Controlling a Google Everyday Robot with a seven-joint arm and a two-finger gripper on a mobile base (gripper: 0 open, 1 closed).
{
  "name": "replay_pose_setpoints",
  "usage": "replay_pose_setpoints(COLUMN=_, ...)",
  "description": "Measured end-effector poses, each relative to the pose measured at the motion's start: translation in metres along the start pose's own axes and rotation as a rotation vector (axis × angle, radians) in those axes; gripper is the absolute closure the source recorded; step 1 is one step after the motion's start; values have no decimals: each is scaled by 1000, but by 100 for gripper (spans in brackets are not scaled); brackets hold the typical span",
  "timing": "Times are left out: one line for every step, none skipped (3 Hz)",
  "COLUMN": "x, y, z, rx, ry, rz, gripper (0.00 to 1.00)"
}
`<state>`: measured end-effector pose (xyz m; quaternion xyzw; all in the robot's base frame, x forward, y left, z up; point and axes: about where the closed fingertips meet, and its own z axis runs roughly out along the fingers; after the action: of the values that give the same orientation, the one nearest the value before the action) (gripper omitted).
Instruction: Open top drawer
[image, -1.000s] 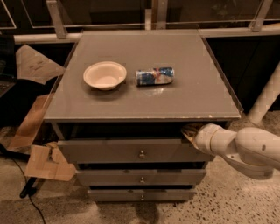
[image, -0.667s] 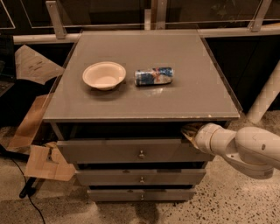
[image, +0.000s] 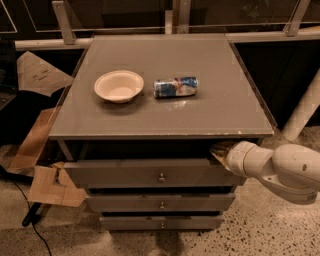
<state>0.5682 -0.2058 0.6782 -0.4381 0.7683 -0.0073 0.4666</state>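
The top drawer (image: 150, 174) is the widest of three grey fronts under the grey tabletop (image: 165, 115), with a small round metal knob (image: 161, 177) at its centre. Its front stands a little forward of the two lower fronts, with a dark gap above it; its inside is hidden. My gripper (image: 218, 151) is at the drawer's upper right corner, tucked under the tabletop's front edge. The white arm (image: 280, 170) reaches in from the right.
A white bowl (image: 119, 85) and a blue-and-silver can lying on its side (image: 175, 87) sit on the tabletop. Two narrower drawers (image: 161, 203) lie below. Cardboard pieces (image: 47, 185) and a cable lie on the floor at the left. A white pole (image: 302, 112) stands at the right.
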Motion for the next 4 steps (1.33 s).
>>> replay_pose_setpoints(x=8, y=1, z=-6, rx=-18, ry=15, rz=7, gripper=100)
replay_pose_setpoints(x=6, y=0, z=-6, rx=-18, ry=15, rz=7, gripper=100)
replay_pose_setpoints(x=2, y=9, z=-10, rx=-48, ry=26, rz=-9, gripper=100)
replay_pose_setpoints(x=11, y=14, z=-27, rx=-103, ry=26, rz=9, gripper=100)
